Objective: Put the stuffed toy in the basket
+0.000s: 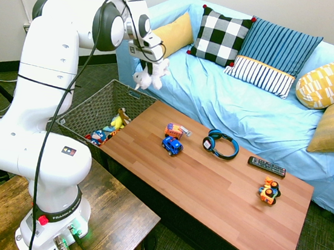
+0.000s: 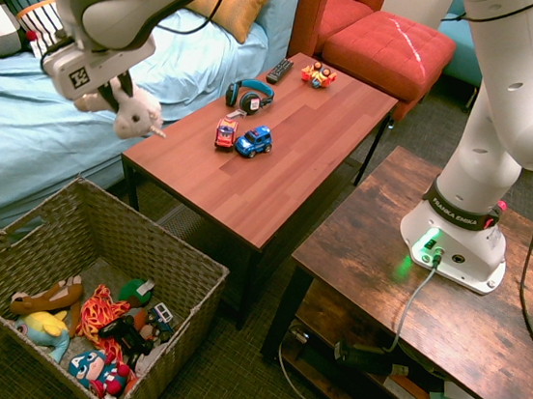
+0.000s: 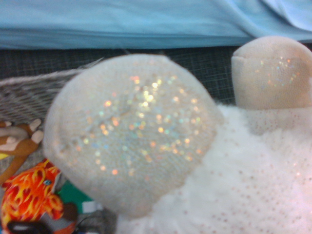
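The white fluffy stuffed toy (image 1: 149, 74) hangs in the air from my gripper (image 1: 152, 60), which is shut on it, above the far end of the woven basket (image 1: 90, 108). Seen from the other side, the stuffed toy (image 2: 131, 110) dangles under the gripper (image 2: 109, 93) over the gap between the sofa and the basket's (image 2: 189, 273) far rim. Up close, the toy's (image 3: 234, 185) glittery paw pads fill the wrist view, with a strip of basket (image 3: 24, 95) rim behind.
Several toys lie in the basket, among them a yellow plush (image 2: 44, 328). On the wooden table (image 1: 207, 191) stand two toy cars (image 1: 173, 139), headphones (image 1: 220, 144), a remote (image 1: 266, 166) and an orange toy (image 1: 268, 191). The blue sofa (image 1: 248, 110) is behind.
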Controlling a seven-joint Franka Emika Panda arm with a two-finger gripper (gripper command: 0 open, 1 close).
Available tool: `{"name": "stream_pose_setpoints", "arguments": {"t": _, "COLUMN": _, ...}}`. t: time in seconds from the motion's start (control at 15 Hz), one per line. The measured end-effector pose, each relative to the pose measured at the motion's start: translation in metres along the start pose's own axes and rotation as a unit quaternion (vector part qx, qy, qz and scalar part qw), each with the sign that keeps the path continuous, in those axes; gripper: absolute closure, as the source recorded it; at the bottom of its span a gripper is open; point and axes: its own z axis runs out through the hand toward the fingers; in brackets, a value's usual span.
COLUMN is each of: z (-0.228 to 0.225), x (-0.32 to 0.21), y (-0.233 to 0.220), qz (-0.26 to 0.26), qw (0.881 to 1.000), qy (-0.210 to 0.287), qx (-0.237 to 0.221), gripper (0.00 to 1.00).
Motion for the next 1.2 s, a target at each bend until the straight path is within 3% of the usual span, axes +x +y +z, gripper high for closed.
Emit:
{"name": "stream_pose_setpoints", "arguments": {"t": 0.27, "z": 0.026, "x": -0.080, "y": -0.030, "qz": -0.035, "qw": 0.999, "qy": -0.021, "qx": -0.006, "gripper": 1.00}}
{"name": "stream_pose_setpoints", "arguments": {"t": 0.53, "z": 0.054, "x": -0.121, "y": -0.040, "qz": -0.054, "qw": 0.998, "qy": -0.034, "qx": -0.022, "gripper": 1.00}}
{"name": "stream_pose_setpoints", "arguments": {"t": 0.6, "z": 0.055, "x": -0.126, "y": -0.041, "qz": -0.057, "qw": 0.997, "qy": -0.034, "qx": -0.027, "gripper": 0.00}}
{"name": "stream_pose_setpoints", "arguments": {"t": 1.2, "z": 0.069, "x": -0.141, "y": -0.045, "qz": -0.062, "qw": 0.997, "qy": -0.034, "qx": -0.042, "gripper": 0.00}}
